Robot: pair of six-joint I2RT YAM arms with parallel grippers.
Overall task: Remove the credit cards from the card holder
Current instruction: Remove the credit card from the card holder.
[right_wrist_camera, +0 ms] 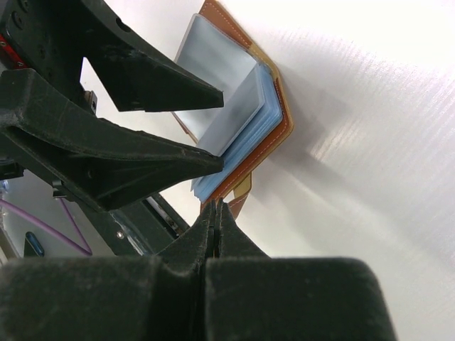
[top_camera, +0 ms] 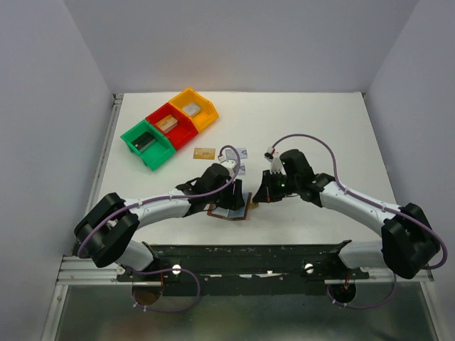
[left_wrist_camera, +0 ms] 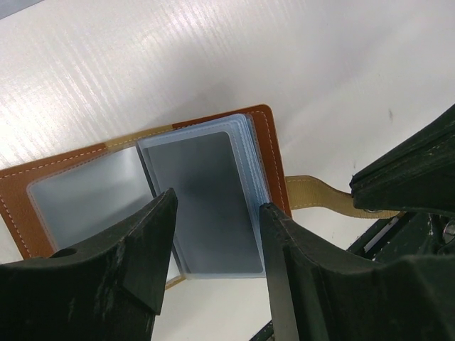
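Observation:
The brown card holder point(left_wrist_camera: 274, 153) lies open on the table near the front edge, its clear sleeves fanned up. The top sleeve is empty. My left gripper point(left_wrist_camera: 219, 202) is open, its fingers standing on either side of that sleeve's near end. My right gripper point(right_wrist_camera: 217, 206) is shut on the holder's tan snap tab point(left_wrist_camera: 320, 193) at the holder's right side. From above, the left gripper point(top_camera: 231, 193) hovers over the card holder point(top_camera: 231, 212) and the right gripper point(top_camera: 257, 199) is just right of it. A gold-tan credit card point(top_camera: 204, 153) and a pale one point(top_camera: 239, 152) lie loose behind.
Green point(top_camera: 147, 144), red point(top_camera: 170, 126) and yellow point(top_camera: 193, 108) bins stand in a diagonal row at the back left, each with a block inside. The black front rail point(top_camera: 242, 252) runs close in front of the holder's near edge. The two grippers are very close together.

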